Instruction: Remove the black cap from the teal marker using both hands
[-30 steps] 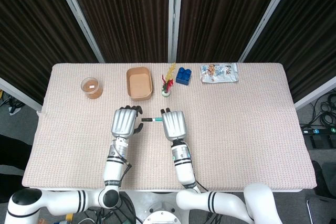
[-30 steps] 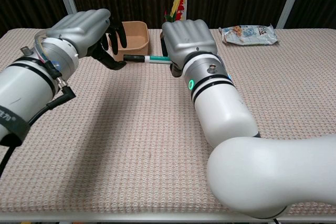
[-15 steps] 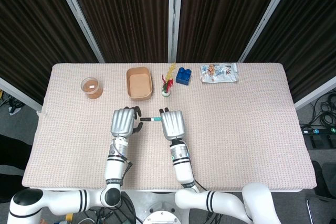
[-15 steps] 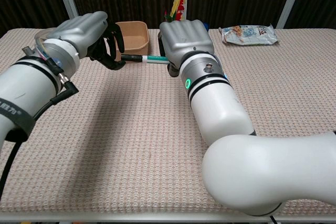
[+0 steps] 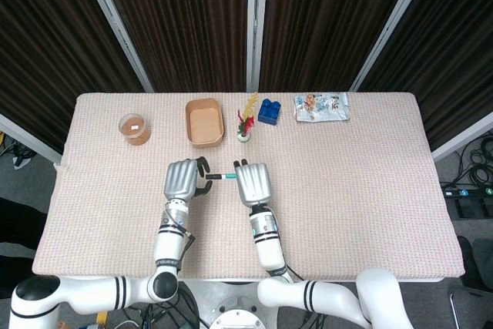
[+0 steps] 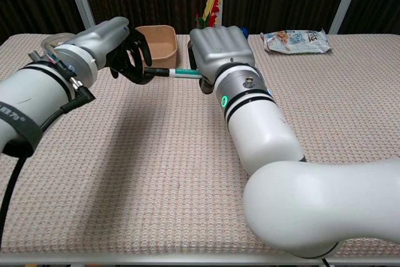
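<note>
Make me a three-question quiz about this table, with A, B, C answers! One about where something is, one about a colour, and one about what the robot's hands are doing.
1. Where is the snack packet?
A. far edge, right of the blue block
B. inside the brown tray
C. under a hand

2. What colour is the marker body?
A. red
B. teal
C. yellow

3. What holds the marker?
A. nothing
B. only one hand
C. the left hand at its black cap, the right hand on the body

Answers: 1 A, the head view shows it there. 2 B, teal shows between the hands. 3 B, the left hand's fingers are still open around the cap.

a beige woven-topped table (image 5: 370, 190) stands before dark curtains (image 5: 192, 21) with grey floor (image 5: 470, 152) beside.
</note>
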`<control>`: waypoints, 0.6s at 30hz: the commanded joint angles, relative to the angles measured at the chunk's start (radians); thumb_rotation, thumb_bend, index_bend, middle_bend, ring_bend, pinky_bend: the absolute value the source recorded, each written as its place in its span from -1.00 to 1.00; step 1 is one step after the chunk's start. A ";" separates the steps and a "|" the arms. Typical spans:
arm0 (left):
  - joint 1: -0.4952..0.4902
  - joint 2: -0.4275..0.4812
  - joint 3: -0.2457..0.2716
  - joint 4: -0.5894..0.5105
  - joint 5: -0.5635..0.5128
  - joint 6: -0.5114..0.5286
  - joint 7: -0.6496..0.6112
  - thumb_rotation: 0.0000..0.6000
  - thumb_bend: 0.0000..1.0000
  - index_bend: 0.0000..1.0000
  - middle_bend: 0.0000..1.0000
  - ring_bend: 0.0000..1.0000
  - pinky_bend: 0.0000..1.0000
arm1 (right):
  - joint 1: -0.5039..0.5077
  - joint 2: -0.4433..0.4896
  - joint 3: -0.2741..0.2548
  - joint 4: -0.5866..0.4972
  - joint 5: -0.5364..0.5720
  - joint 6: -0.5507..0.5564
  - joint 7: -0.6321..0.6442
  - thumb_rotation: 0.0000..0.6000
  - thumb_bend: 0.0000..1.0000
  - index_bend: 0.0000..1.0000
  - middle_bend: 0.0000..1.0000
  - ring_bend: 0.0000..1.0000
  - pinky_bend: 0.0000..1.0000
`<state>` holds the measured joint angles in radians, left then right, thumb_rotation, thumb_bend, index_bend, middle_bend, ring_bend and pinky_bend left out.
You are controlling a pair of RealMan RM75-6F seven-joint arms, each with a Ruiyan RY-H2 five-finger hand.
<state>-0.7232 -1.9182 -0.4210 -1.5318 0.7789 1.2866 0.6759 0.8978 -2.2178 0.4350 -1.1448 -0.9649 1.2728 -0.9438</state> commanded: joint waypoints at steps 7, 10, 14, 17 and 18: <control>-0.015 0.005 -0.002 -0.004 -0.034 -0.009 -0.004 1.00 -0.32 0.04 0.12 0.00 0.16 | 0.002 -0.003 -0.002 0.004 0.000 -0.002 0.002 1.00 -0.26 0.29 0.27 0.64 0.80; -0.018 0.008 -0.001 -0.006 -0.046 -0.013 -0.007 1.00 -0.31 0.05 0.13 0.02 0.17 | 0.002 -0.003 -0.002 0.004 -0.001 -0.002 0.003 1.00 -0.26 0.29 0.27 0.64 0.80; -0.020 0.011 0.003 -0.006 -0.051 -0.013 -0.015 1.00 -0.29 0.10 0.17 0.06 0.20 | 0.001 -0.001 -0.004 0.004 -0.001 -0.002 0.001 1.00 -0.26 0.29 0.27 0.64 0.80; -0.021 0.015 0.008 -0.007 -0.051 -0.012 -0.020 1.00 -0.27 0.14 0.21 0.11 0.23 | -0.002 0.001 -0.006 0.003 -0.001 -0.002 0.002 1.00 -0.26 0.29 0.27 0.64 0.80; -0.021 0.018 0.009 -0.009 -0.050 -0.011 -0.022 1.00 -0.27 0.15 0.22 0.12 0.24 | -0.003 0.003 -0.007 0.003 -0.002 -0.001 0.003 1.00 -0.26 0.29 0.27 0.64 0.80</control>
<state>-0.7442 -1.9009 -0.4128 -1.5402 0.7288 1.2752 0.6546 0.8954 -2.2152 0.4285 -1.1419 -0.9666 1.2714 -0.9412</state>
